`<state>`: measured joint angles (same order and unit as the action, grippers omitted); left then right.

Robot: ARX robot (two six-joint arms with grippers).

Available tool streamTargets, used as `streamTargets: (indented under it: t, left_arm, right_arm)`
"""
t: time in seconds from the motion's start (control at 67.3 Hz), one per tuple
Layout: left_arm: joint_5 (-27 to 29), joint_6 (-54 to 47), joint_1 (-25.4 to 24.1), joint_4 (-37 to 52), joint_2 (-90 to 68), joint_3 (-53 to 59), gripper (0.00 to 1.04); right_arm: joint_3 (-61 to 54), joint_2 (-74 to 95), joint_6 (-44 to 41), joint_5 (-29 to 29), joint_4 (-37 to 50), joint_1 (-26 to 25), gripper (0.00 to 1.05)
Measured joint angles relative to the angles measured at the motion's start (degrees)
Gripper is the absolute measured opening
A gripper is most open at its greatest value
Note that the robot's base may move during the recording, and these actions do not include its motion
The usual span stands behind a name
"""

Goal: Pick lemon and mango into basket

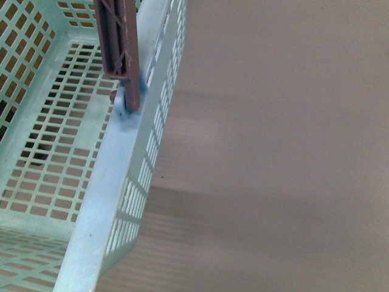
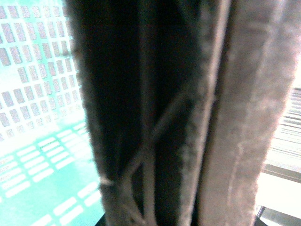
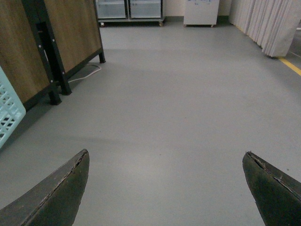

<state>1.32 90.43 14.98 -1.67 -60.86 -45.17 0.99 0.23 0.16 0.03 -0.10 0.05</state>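
Observation:
The aqua basket [image 1: 115, 182] fills the left of the front view, seen close, with its slotted floor and side wall showing. Its brown handle [image 1: 118, 36] rises at the top by a blue hinge. In the left wrist view that handle [image 2: 221, 117] fills the picture, very near and blurred, with the basket's slotted wall [image 2: 33, 94] behind it. My left gripper is shut on the handle, and its fingers are hidden. My right gripper [image 3: 165, 157] hangs open over bare grey floor, holding nothing. A corner of the basket [image 3: 9, 117] shows beside it. The lemon and the mango are out of view.
A plain brownish surface [image 1: 273, 152] lies right of the basket. In the right wrist view wooden panels on black legs [image 3: 51, 61] stand at one side with a white cable [image 3: 87, 73]. Cabinets [image 3: 129, 9], a curtain [image 3: 268, 23] and a yellow floor line [image 3: 291, 66] lie farther off.

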Motion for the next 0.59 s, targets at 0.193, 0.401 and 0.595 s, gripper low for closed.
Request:
streamTargets:
  t: [0.193,0.401,0.595]
  left_arm:
    - [0.2,-0.1,0.0,-0.2,0.0,0.0,0.16]
    - [0.2,-0.1,0.0,-0.2,0.0,0.0,0.16]
    - [0.2,-0.1,0.0,-0.2,0.0,0.0,0.16]
  right_arm:
    - [0.0,0.0,0.0,0.0,0.0,0.0,0.96]
    - [0.0,0.0,0.0,0.0,0.0,0.0,0.96]
    - [0.0,0.0,0.0,0.0,0.0,0.0,0.96]
